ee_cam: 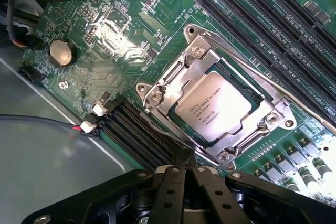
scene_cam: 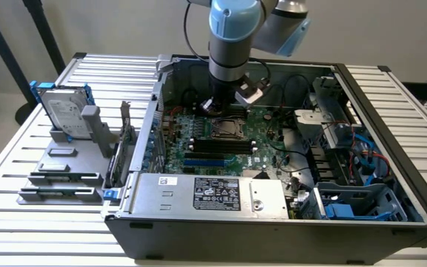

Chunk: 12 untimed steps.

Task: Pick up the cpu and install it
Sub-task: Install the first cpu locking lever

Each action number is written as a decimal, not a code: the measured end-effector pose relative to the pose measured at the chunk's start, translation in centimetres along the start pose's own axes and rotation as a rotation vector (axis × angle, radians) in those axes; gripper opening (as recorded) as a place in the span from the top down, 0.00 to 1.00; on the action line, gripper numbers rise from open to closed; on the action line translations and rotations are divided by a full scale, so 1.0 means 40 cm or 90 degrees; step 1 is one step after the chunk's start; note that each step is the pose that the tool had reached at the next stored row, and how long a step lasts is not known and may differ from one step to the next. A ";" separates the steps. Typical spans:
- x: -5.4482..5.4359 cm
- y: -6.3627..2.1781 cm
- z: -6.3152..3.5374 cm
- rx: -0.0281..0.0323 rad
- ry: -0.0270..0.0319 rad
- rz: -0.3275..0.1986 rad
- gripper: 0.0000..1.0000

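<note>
The cpu (ee_cam: 212, 108) is a small square chip with a silver-grey top plate. It lies flat inside the metal socket frame (ee_cam: 157, 98) on the green motherboard (ee_cam: 121, 30). My gripper (ee_cam: 184, 162) is shut, its black fingertips pressed together with nothing between them, at the socket frame's edge beside the cpu. In the exterior view the gripper (scene_cam: 215, 105) hangs down into the open computer case, just behind the socket and the cpu (scene_cam: 228, 129).
Black memory slots (scene_cam: 221, 146) lie beside the socket. A power supply (scene_cam: 209, 194) fills the case front, and drive cages with blue cables (scene_cam: 354, 206) stand at the exterior view's right. A hard drive in a blue bracket (scene_cam: 64, 114) and grey tray blocks (scene_cam: 61, 186) sit outside the case.
</note>
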<state>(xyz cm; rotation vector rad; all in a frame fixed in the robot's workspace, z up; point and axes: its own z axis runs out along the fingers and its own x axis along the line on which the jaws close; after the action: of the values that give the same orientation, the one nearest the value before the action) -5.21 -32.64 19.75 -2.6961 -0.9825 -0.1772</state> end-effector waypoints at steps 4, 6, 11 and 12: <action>0.005 0.002 0.002 0.0008 -0.0035 -0.001 0.89; 0.008 0.003 0.002 0.0012 -0.0046 -0.002 0.89; 0.012 0.003 0.004 0.0020 -0.0060 -0.002 0.89; 0.011 0.003 0.004 0.0022 -0.0064 -0.003 0.89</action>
<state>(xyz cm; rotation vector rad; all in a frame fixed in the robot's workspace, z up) -4.78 -32.39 19.65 -2.6946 -0.9906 -0.1628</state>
